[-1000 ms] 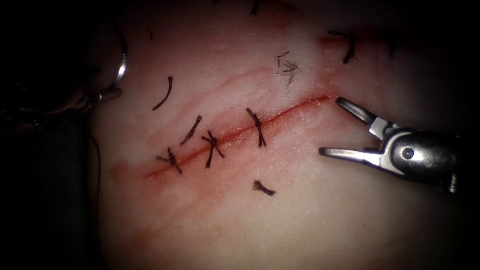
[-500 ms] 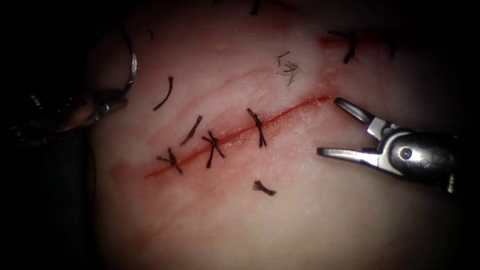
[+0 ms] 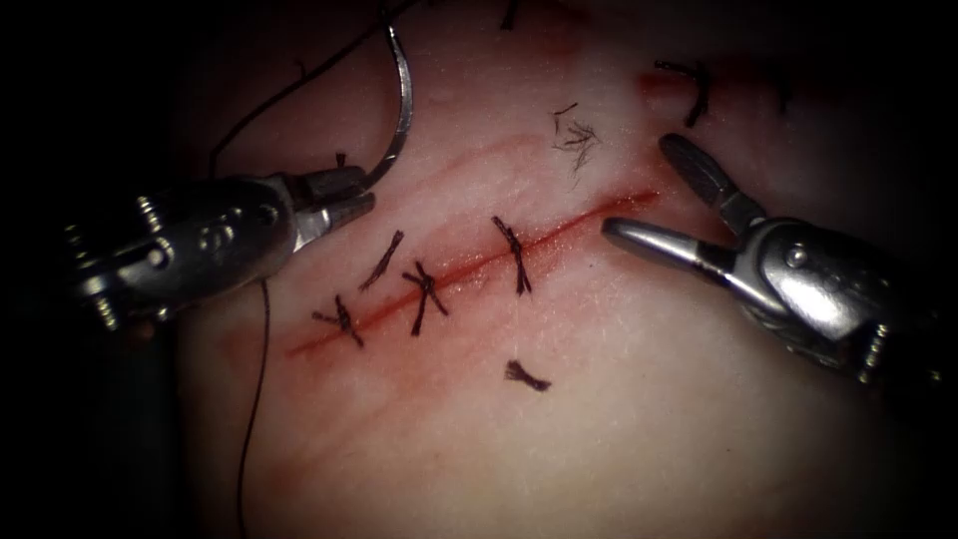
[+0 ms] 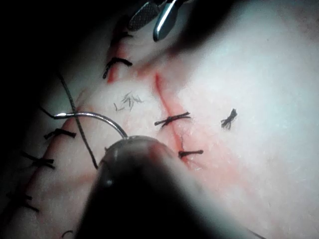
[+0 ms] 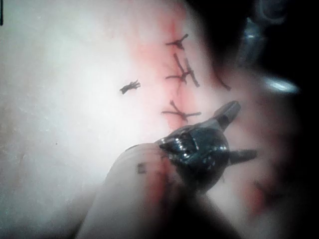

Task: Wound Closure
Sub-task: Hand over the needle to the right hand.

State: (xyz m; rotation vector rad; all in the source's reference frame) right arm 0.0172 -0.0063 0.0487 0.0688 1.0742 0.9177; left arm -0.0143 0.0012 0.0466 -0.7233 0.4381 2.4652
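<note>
Tissue (image 3: 599, 429) under dim light, cut (image 3: 559, 230) slanting across, three stitches (image 3: 424, 294) on its left stretch. Needle (image 3: 399, 110) free of tissue, above cut's left part, clamped near one end by left end effector (image 3: 344, 195), arc rising upward. Thread (image 3: 254, 399) hangs beside left tool. Right end effector (image 3: 644, 195) wide open, empty, at cut's right end. Cut thread ends (image 3: 526, 375) scattered.

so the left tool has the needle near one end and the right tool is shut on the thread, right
Not quite. The right tool holds nothing: its jaws stand open over the right end of the cut, as the endoscope view shows. The left tool does hold the needle near one end, clear of the tissue.
</note>
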